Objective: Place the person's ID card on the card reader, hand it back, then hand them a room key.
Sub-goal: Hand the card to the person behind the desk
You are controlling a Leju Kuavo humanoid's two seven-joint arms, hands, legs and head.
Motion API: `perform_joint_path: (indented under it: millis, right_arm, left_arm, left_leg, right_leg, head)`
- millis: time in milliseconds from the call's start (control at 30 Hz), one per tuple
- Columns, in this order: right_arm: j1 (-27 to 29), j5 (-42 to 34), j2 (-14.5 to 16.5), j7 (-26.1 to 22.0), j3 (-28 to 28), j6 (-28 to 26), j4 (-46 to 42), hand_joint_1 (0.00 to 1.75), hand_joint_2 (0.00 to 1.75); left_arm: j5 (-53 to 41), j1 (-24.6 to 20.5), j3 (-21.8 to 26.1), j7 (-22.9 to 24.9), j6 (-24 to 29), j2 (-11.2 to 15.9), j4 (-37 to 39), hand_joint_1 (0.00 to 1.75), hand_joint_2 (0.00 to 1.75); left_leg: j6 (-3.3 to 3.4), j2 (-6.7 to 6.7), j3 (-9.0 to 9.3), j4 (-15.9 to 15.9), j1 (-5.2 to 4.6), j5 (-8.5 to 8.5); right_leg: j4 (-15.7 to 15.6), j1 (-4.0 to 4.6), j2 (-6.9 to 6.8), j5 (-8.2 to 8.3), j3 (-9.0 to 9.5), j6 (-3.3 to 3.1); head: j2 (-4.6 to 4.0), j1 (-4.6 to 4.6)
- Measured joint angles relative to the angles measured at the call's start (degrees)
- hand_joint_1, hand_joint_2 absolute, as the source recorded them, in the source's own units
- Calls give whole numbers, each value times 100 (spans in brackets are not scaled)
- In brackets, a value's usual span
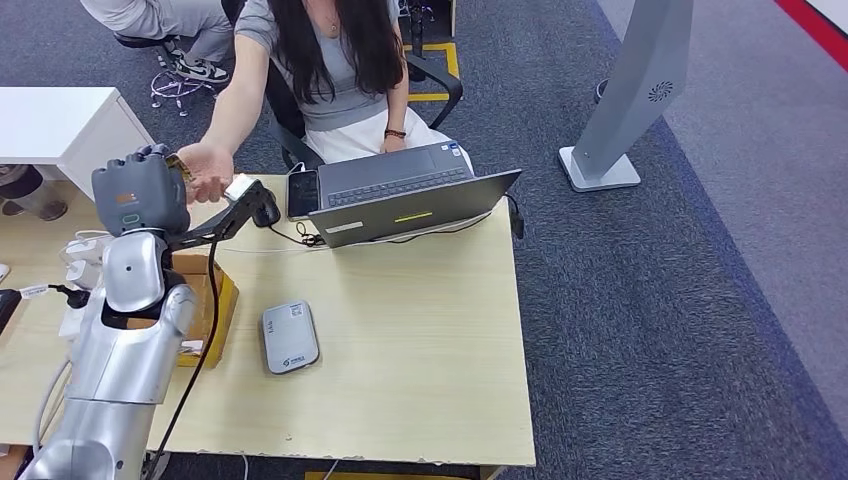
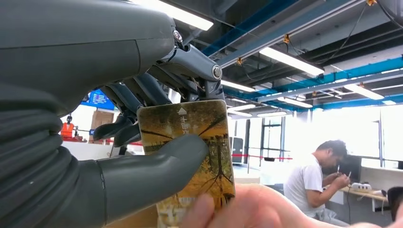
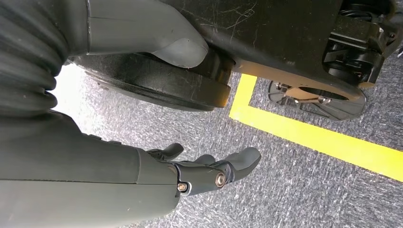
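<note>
— Where's the card?
— The left hand [image 1: 143, 190] pinches the yellow card [image 2: 192, 147] above the worktop's [image 1: 420, 330] far edge; the person's hand [image 1: 208, 170] touches it.
— The right hand [image 3: 209, 171]?
— Fingers apart, holding nothing.

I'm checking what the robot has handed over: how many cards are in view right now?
1. The card is pinched in the left hand, raised toward the person's hand, which touches its edge. More could lie hidden behind the arm or the laptop.
</note>
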Motion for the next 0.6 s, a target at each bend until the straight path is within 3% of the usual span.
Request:
perform_joint_path:
  millis: [67, 100, 433, 600]
  right_arm:
    - [-1, -14, 0, 1, 14, 0, 0, 0, 175]
    - [-2, -21, 0, 2, 25, 1, 0, 0, 175]
    - [-8, -87, 0, 2, 102, 3, 0, 0, 175]
    - [-9, -276, 0, 2, 105, -21, 2, 0, 175]
  left_arm:
    - [0, -30, -1, -2, 4, 29, 2, 6, 175]
    - [0, -38, 0, -3, 7, 45, 4, 0, 175]
    - [0, -10, 1, -25, 42, 138, 74, 0, 175]
    - [0, 214, 22, -625, 69, -36, -113, 0, 175]
  left_leg:
    - [0, 0, 0, 0, 0, 0]
    - [0, 0, -1, 0, 0, 0]
    - [0, 0, -1, 0, 0, 0]
    - [1, -2, -2, 0, -1, -1]
  right_leg:
    - [0, 0, 0, 0, 0, 0]
    - [0, 0, 0, 0, 1, 0]
    - [0, 0, -1, 0, 1, 0]
    - [0, -1, -3, 0, 1, 1]
  head:
    - [0, 0]
    - [0, 1]
    - [0, 1]
    - [0, 1]
